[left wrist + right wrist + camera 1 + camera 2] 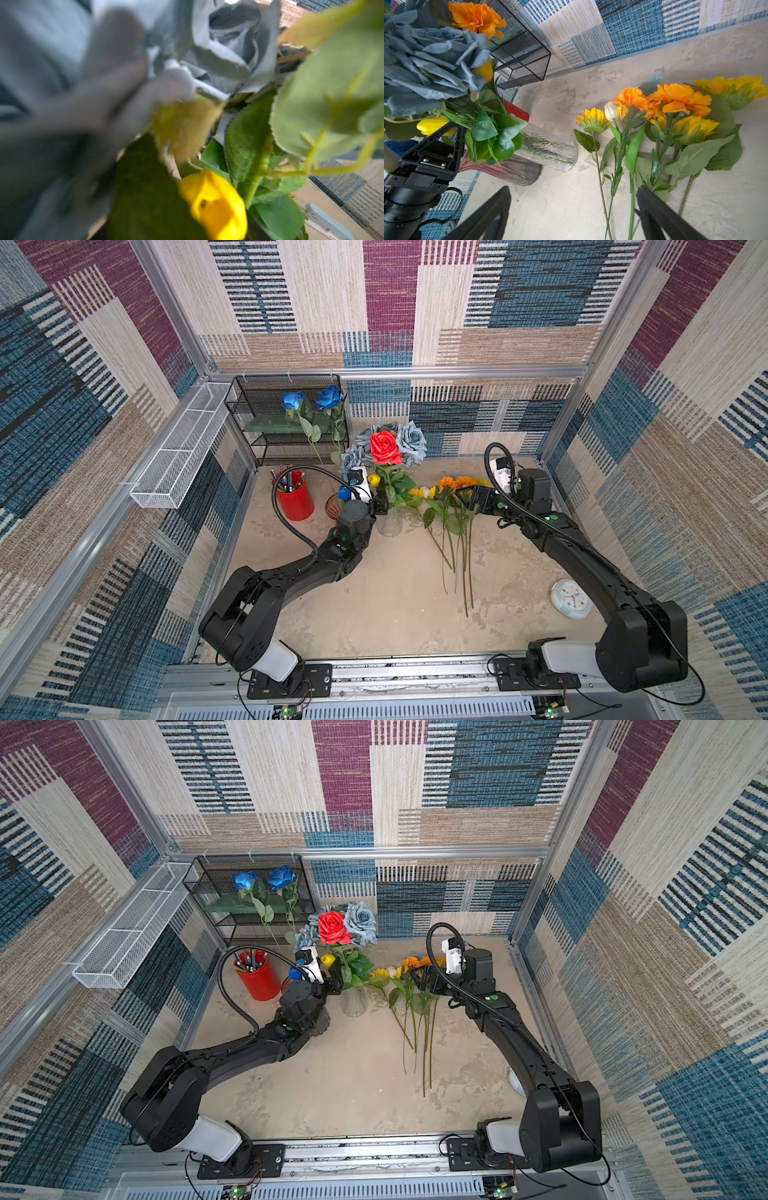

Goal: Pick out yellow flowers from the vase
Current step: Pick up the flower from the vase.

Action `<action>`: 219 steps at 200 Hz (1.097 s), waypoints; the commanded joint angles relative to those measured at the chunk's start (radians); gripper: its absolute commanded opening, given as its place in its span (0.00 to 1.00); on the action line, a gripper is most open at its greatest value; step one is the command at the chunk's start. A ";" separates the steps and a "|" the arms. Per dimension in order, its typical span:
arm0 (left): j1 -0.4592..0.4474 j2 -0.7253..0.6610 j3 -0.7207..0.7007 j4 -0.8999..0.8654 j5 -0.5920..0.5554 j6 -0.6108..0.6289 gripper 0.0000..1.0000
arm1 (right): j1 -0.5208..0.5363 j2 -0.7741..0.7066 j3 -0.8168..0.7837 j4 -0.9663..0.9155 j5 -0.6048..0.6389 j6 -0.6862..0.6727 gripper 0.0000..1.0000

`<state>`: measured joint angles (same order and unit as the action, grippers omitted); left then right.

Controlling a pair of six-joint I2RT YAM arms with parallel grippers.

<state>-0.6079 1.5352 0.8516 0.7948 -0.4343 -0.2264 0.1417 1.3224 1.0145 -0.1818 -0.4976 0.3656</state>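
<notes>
One light, floppy yellow tulip point(374, 480) is sitting mid-frame, probably best pinched by its stem; left gripper point(379, 497) unreadable, right gripper point(573, 193) gaping empty.

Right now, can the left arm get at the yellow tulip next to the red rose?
Probably yes. The left tool sits right beside the yellow tulip. The roses and green leaves crowd that side, and the right arm is well clear.
</notes>
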 commanded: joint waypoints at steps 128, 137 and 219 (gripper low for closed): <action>0.007 -0.053 0.023 -0.068 0.048 -0.042 0.25 | -0.004 -0.002 0.019 0.005 -0.011 0.024 0.96; 0.007 -0.056 0.025 -0.070 0.049 -0.041 0.24 | -0.004 -0.003 0.017 0.005 -0.012 0.024 0.96; 0.009 -0.128 0.062 -0.172 0.057 -0.082 0.09 | -0.004 -0.009 0.010 0.012 -0.014 0.031 0.96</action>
<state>-0.5995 1.4242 0.9066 0.6529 -0.3649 -0.2798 0.1371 1.3209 1.0233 -0.1898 -0.5049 0.3920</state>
